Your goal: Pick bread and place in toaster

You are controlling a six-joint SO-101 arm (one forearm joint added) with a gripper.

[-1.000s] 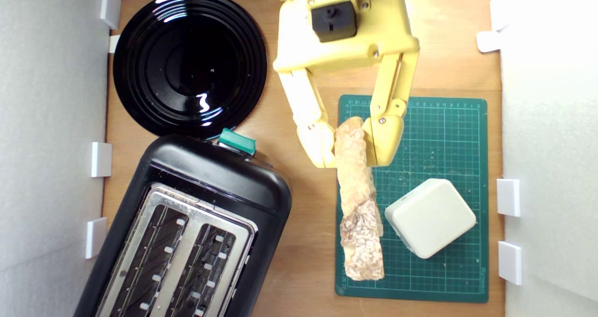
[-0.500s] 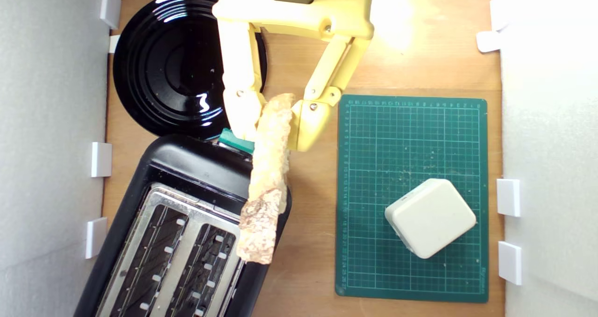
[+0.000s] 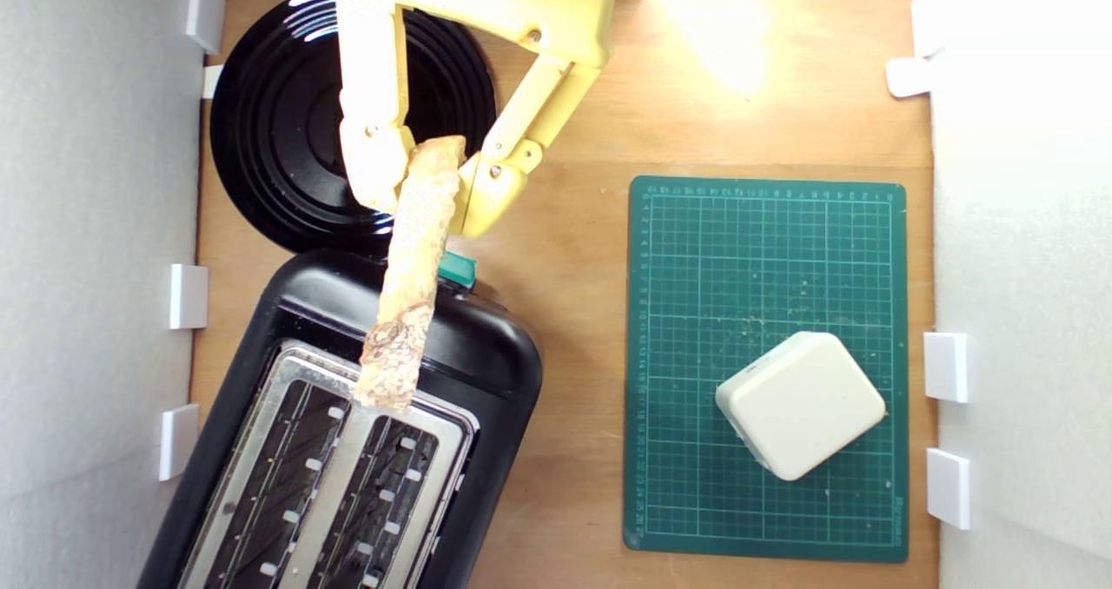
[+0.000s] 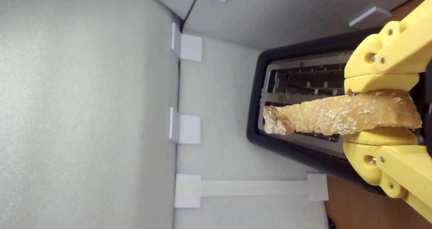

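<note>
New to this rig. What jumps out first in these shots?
The yellow gripper pinching the bread on edge, its free end hanging over the toaster, near the head of the slots. Next, the glossy black plate behind the toaster, then the white block on the green mat at the exterior view's right.

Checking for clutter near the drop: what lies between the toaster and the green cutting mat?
Nothing: in the exterior view only bare wooden tabletop separates the toaster from the green cutting mat.
</note>
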